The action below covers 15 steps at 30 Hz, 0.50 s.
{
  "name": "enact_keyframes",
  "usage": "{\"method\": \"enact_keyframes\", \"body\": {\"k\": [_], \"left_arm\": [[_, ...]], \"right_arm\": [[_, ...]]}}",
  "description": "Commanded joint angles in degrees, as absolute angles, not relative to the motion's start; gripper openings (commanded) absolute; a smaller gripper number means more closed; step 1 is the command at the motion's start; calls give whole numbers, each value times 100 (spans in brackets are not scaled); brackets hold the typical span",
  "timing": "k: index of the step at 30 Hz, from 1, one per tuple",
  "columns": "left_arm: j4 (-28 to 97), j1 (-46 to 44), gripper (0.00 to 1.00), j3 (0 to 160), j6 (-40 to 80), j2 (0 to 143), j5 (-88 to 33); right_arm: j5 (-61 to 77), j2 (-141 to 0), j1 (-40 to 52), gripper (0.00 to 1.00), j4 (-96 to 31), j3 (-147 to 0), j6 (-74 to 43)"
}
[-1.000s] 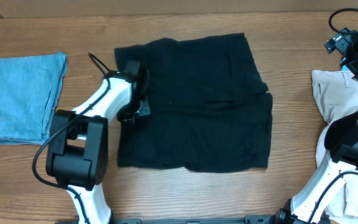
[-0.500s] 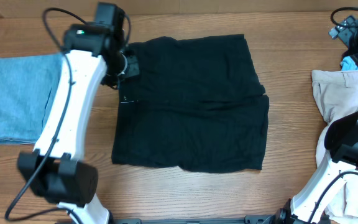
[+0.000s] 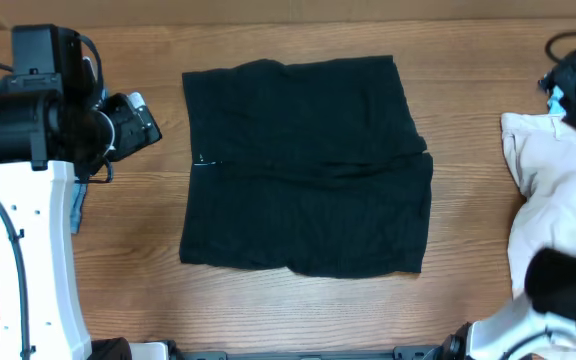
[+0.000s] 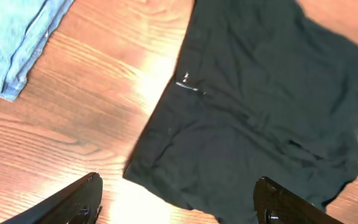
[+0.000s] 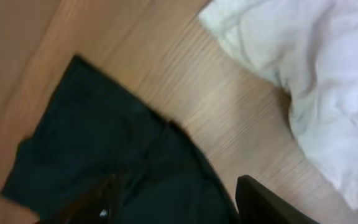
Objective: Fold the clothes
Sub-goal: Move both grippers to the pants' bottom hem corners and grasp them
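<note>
My left tool (image 3: 133,122) has let go of the black shorts (image 3: 308,165) and pulled back to the left. A second ago it was shut at their left edge; now its jaws stand wide and empty above the desk (image 3: 298,310). The shorts lie spread flat mid-desk, unfolded, between the blue garment (image 4: 11,37) and the beige garment (image 3: 558,200). My right tool (image 5: 178,183) hangs parted and empty near the beige garment. I judge the straightening done — the first fold comes next.
</note>
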<state>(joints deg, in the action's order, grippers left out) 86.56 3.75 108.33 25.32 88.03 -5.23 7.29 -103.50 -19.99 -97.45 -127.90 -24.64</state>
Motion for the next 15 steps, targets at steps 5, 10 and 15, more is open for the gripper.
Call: {"method": "enact_keyframes", "body": {"k": [5, 10, 15], "left_arm": [[7520, 373, 82, 9194, 2637, 8840, -602], [6912, 373, 88, 8322, 2637, 8844, -602], [6716, 373, 89, 7725, 2585, 8844, -596]], "right_arm": [[917, -8519, -1949, 61, -9164, -8949, -2626], [1815, -8235, -1507, 60, -7889, -6285, -2770], [2023, -8235, -596, 61, -6746, -4939, -3577]]}}
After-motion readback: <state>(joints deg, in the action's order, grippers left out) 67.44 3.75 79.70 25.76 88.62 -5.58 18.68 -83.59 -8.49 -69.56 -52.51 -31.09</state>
